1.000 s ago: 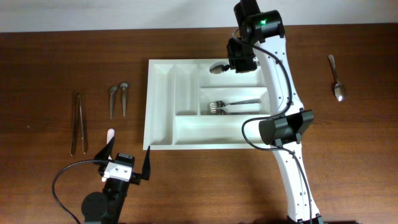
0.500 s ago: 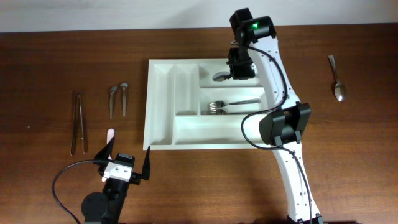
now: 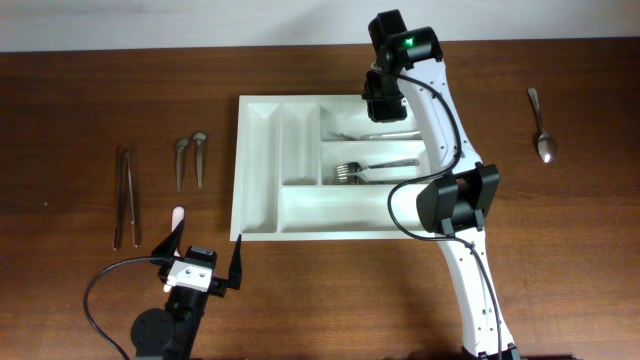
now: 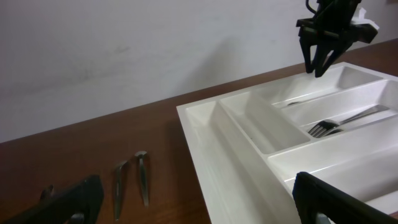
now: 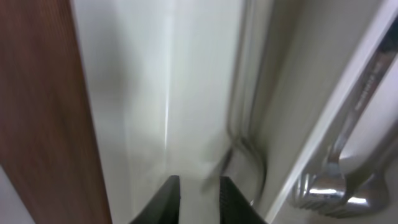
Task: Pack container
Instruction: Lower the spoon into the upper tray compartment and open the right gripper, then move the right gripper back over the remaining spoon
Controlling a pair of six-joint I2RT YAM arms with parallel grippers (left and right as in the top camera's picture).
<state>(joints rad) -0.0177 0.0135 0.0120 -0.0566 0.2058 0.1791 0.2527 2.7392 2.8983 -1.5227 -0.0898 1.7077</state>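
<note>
2 forks (image 3: 348, 172) in 1 container (image 3: 258, 170), 1 spoon (image 3: 541, 135) outside R; L claw (image 3: 209, 240) & R claw (image 5: 198, 199) both apart.

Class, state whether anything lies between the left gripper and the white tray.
Nothing visible does. The left gripper faces the near corner of the tray with only table between them. The two small utensils and the tongs lie off to its left.

R arm (image 3: 470, 275): white links, black joint blocks, green LED (image 3: 408, 41) lit on the top block, thin black cable (image 3: 390, 210) running alongside. L arm (image 3: 160, 325): black, w/ white wrist plate (image 3: 192, 270) and looped black cable (image 3: 90, 290). L gripper (image 3: 210, 240) has black tapered fingers.
</note>
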